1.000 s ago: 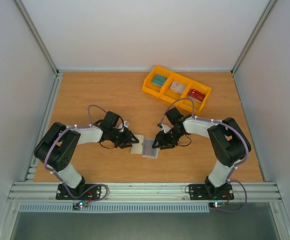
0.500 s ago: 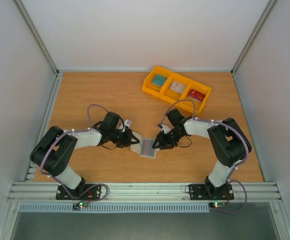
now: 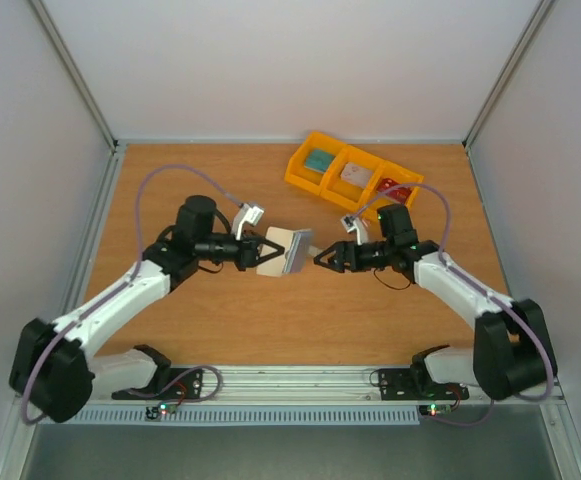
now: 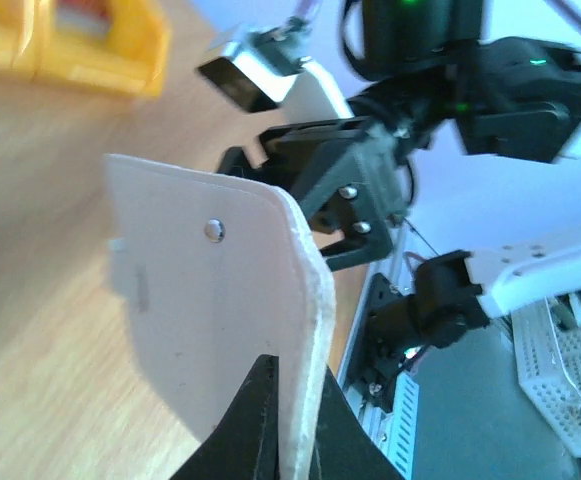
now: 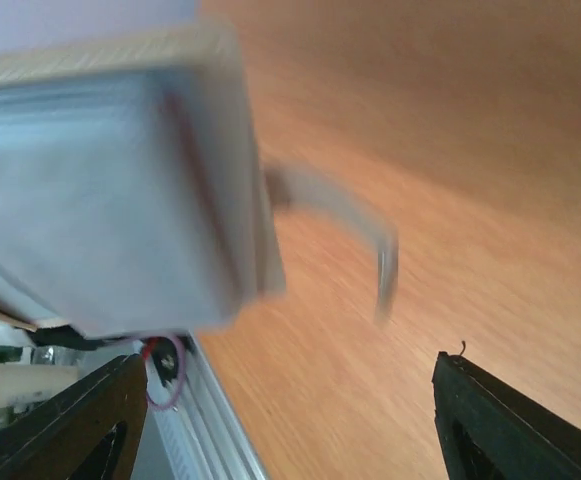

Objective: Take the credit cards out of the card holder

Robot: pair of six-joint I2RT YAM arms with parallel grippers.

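Both arms have swung toward the yellow bin point(image 3: 303, 184), and the card holder point(image 3: 292, 250) now hangs above the wooden desk point(image 3: 220, 190), pinched at its edge by the closed left gripper point(image 3: 267, 252); the right gripper point(image 3: 322, 258) gapes beside it, empty. White walls point(image 3: 270, 70); print on the bin's red card point(image 3: 394, 189) is unreadable

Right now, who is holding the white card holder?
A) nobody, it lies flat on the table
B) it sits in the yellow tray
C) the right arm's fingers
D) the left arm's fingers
D: the left fingers pinch the card holder by its edge, while the right fingers stand wide open with nothing between them.
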